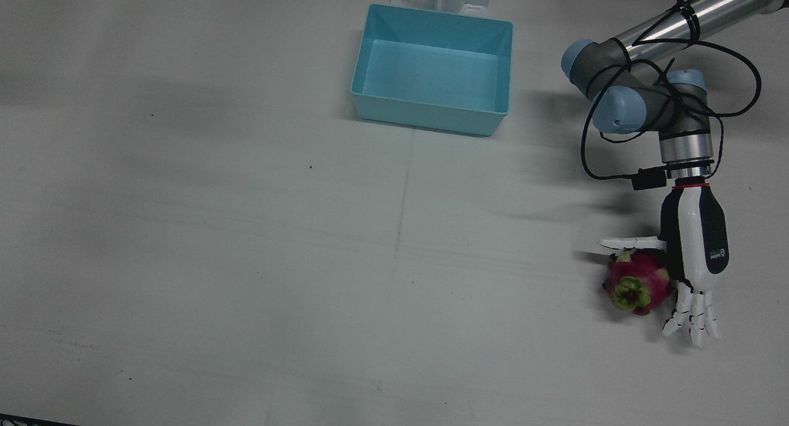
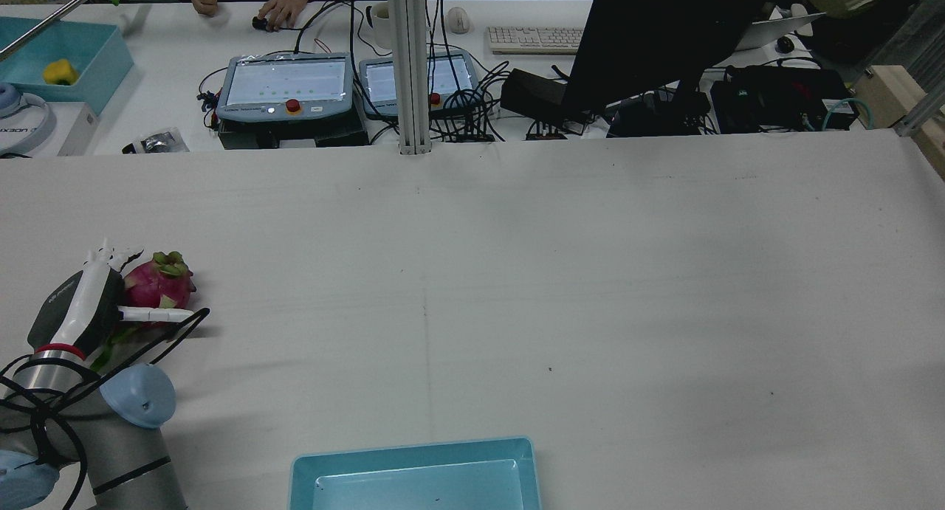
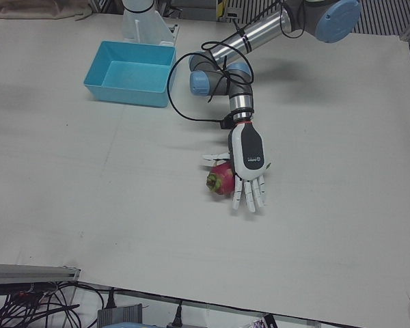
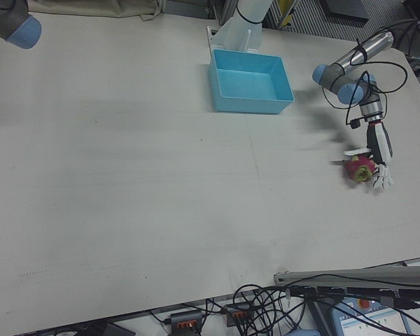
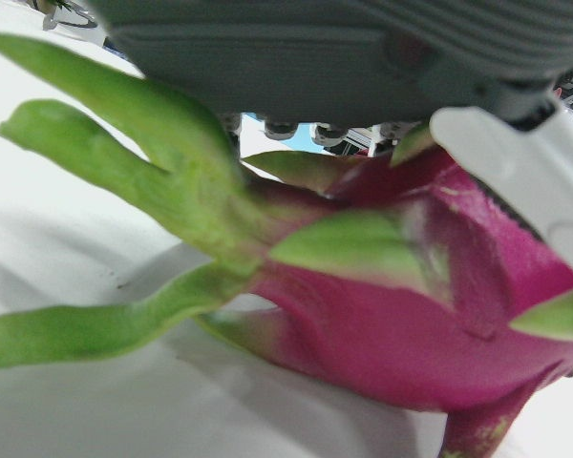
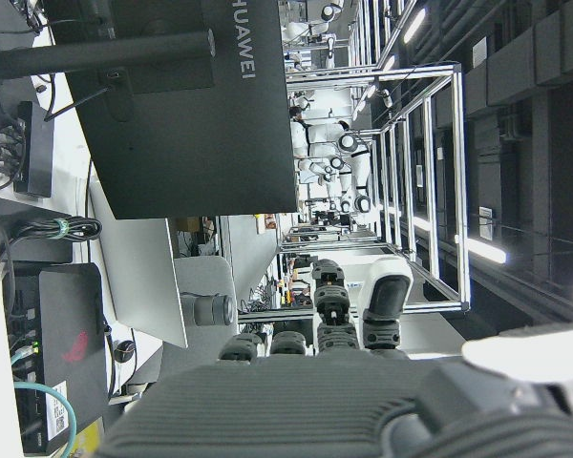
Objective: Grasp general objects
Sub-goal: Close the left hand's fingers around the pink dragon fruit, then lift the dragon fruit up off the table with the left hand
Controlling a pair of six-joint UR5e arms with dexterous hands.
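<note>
Dragon fruit, magenta and oval with green scales, lies on the white counter near 4 o'clock from the light-blue plastic bin. The left robot hand cups it, fingers spread wide, thumb behind. It could roll free if they close unevenly. The black monitor reads HUAWEI.

White table, desk behind — black monitor, keyboard, tangled cables

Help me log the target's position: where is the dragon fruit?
The dragon fruit lies at the front view's right, against the left hand's palm, far from the blue bin.
</note>
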